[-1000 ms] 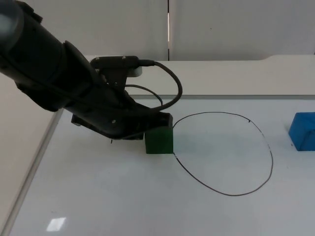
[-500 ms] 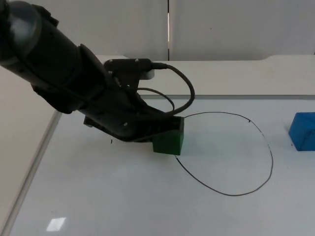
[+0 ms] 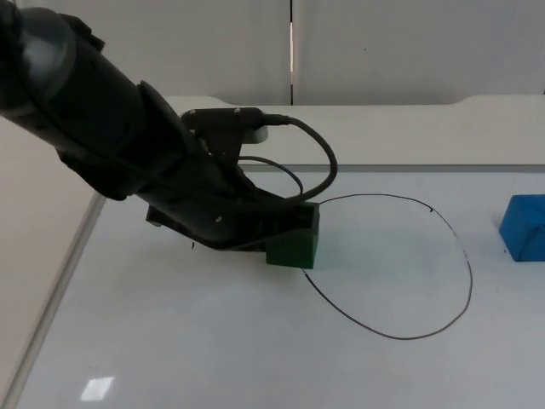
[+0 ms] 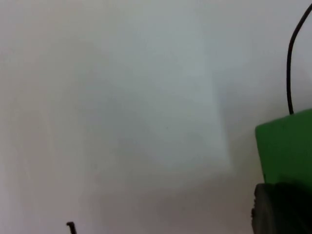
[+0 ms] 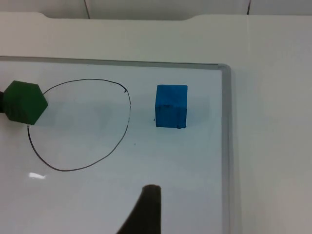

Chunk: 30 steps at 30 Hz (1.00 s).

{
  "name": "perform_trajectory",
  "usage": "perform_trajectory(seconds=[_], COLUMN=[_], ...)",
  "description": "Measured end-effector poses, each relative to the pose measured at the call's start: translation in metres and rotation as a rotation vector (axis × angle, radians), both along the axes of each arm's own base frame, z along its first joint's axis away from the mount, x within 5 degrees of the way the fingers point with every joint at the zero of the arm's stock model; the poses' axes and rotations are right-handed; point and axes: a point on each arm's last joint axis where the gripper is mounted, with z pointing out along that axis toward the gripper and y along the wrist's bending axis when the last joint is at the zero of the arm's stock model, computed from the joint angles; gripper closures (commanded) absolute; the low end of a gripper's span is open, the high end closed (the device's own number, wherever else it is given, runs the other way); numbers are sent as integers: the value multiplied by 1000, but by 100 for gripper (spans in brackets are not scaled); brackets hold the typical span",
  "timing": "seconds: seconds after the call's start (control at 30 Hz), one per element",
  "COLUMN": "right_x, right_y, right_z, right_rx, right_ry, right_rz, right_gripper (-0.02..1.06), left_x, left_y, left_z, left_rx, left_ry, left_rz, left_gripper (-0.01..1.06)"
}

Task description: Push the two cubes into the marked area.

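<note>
Meanwhile, the left gripper (image 3: pixel 285 232), finger state unclear, presses the green cube (image 3: pixel 294 247) at the marked outline's (image 3: pixel 426 332) rim; a square push suits, while the right arm waits above the blue cube (image 5: pixel 171 106).

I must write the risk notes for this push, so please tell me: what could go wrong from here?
1. The left claw presses the green cube near one side, so it may turn and slip off.
2. The cube sits right at the drawn line; stopping now would probably leave it partly outside.
3. The blue cube lies outside, near the board's raised edge.
</note>
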Motion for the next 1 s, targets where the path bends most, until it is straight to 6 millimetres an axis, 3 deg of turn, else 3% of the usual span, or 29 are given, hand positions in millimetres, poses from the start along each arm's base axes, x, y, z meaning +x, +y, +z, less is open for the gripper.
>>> perform_trajectory(seconds=[0.33,0.63,0.87,1.0], right_x=[0,0,0,0], right_y=[0,0,0,0], right_z=[0,0,0,0], right_rx=[0,0,3,3], right_ry=[0,0,0,0], right_rz=[0,0,-2,-2], right_gripper=[21,21,21,21], left_x=[-8,-7,-3,-3], left_y=[-13,-14,-34,-35], left_z=[0,1,14,14], left_rx=[0,2,-43,-45], left_ry=[-4,-21,-41,-41], left_rz=[-34,-26,-73,-78], left_gripper=[105,105,105,105])
